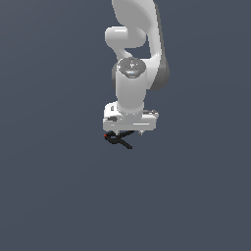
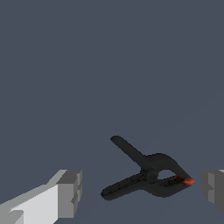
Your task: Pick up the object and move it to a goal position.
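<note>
The object (image 2: pixel 148 173) is a small black clamp of two thin bars joined in a V, with a tiny red spot at one end. It lies on the grey floor between my two grey fingertips (image 2: pixel 70 192), which stand wide apart and touch nothing. In the exterior view the object (image 1: pixel 119 138) pokes out just under the white hand, red spot toward the exterior view's left. My gripper (image 1: pixel 123 133) is open and hangs low right over it; the fingers there are mostly hidden by the hand.
A flat dark grey floor (image 1: pixel 49 196) fills both views. The white arm (image 1: pixel 135 44) rises straight above the hand.
</note>
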You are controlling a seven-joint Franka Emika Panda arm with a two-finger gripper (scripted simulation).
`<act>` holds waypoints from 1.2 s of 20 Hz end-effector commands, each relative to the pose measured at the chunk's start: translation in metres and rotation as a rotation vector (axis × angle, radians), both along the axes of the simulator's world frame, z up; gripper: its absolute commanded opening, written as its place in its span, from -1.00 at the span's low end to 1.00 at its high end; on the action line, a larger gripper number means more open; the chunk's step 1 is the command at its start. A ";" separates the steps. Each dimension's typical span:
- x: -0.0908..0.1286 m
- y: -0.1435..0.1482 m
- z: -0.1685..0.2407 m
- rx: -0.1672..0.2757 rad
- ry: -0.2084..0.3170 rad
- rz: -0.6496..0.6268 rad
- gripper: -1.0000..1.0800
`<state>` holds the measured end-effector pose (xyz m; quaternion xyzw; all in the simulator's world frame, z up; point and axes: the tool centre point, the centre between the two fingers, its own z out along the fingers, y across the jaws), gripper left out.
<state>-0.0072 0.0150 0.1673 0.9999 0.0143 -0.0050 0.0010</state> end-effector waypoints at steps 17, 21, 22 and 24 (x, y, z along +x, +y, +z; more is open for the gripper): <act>-0.003 0.004 0.004 0.022 0.009 0.018 0.92; -0.004 0.002 0.001 0.021 0.008 0.055 0.92; -0.005 0.001 0.000 0.020 0.008 0.067 0.92; -0.006 -0.001 -0.003 0.019 0.007 0.096 0.92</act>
